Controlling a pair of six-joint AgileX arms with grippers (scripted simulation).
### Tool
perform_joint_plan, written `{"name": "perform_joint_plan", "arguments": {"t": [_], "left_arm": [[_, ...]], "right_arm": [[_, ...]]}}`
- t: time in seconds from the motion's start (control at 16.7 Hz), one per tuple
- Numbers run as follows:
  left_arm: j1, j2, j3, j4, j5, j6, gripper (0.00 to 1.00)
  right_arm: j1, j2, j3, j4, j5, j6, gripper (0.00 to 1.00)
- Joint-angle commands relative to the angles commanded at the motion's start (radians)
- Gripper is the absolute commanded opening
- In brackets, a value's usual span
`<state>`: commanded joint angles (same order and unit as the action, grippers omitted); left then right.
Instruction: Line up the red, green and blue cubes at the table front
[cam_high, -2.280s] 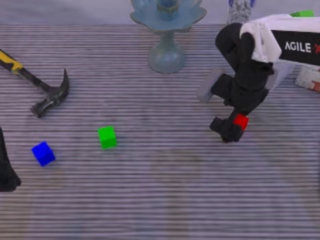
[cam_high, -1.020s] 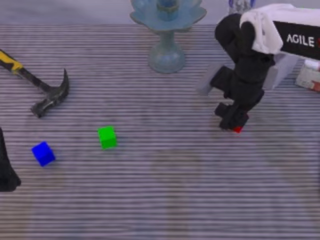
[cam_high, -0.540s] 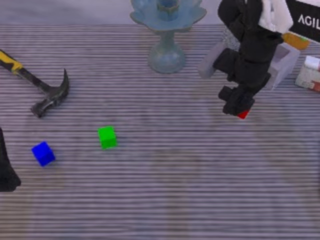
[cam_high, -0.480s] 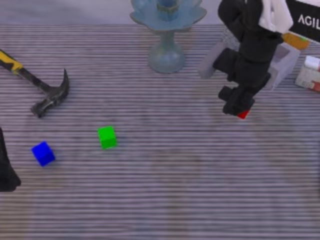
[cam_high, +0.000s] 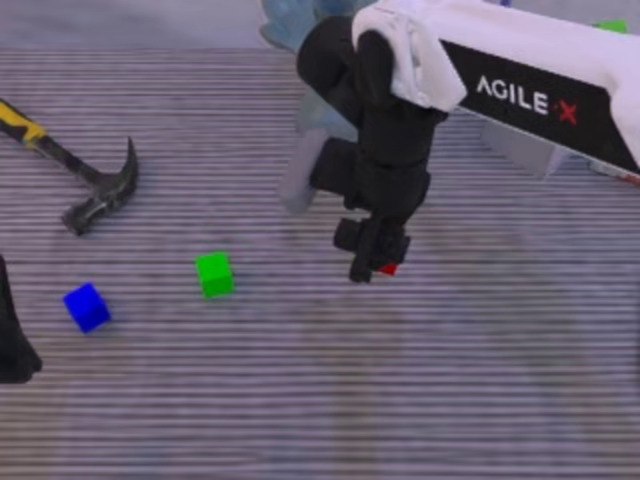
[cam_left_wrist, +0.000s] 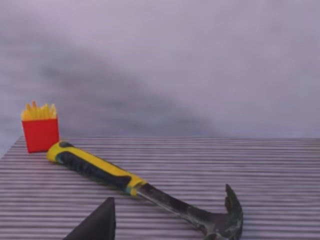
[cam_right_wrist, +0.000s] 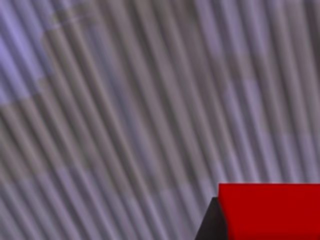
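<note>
Right end effector carries the red cube over mid-desk, and the risks sit ahead.

The right end effector (cam_high: 378, 258) is clenched on the red cube (cam_high: 388, 268), only a sliver of red showing under its fingers, hovering over the middle of the desk (cam_high: 480, 380); a thin hold could let it slip, or a low swing could knock the green cube (cam_high: 214, 274). Count: one red, one green, one blue cube (cam_high: 86, 307) near the left edge, one hammer (cam_high: 80, 175) behind them. The left end effector (cam_high: 12, 345) sits parked at the left edge.
</note>
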<state>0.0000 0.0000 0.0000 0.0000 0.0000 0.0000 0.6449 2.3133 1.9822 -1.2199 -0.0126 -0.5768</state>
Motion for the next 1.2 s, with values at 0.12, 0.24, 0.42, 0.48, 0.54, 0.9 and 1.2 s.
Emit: {"name": "perform_joint_plan", "arguments": {"t": [0.12, 0.24, 0.42, 0.48, 0.54, 0.9, 1.2], "left_arm": [[0.000, 0.000, 0.000, 0.000, 0.000, 0.000, 1.00], [0.000, 0.000, 0.000, 0.000, 0.000, 0.000, 1.00], [0.000, 0.000, 0.000, 0.000, 0.000, 0.000, 1.00], [0.000, 0.000, 0.000, 0.000, 0.000, 0.000, 1.00], [0.000, 0.000, 0.000, 0.000, 0.000, 0.000, 1.00], [0.000, 0.000, 0.000, 0.000, 0.000, 0.000, 1.00], [0.000, 0.000, 0.000, 0.000, 0.000, 0.000, 1.00]], "right_arm": [[0.108, 0.011, 0.032, -0.023, 0.000, 0.003, 0.00], [0.215, 0.019, 0.061, -0.043, 0.000, 0.006, 0.00], [0.326, 0.024, 0.091, -0.063, 0.001, 0.010, 0.00], [0.341, 0.024, 0.096, -0.066, 0.001, 0.010, 0.00], [0.346, 0.024, 0.097, -0.067, 0.001, 0.011, 0.00], [0.344, 0.026, 0.060, -0.025, 0.000, 0.012, 0.00], [0.346, 0.059, -0.075, 0.144, 0.000, 0.013, 0.00]]}}
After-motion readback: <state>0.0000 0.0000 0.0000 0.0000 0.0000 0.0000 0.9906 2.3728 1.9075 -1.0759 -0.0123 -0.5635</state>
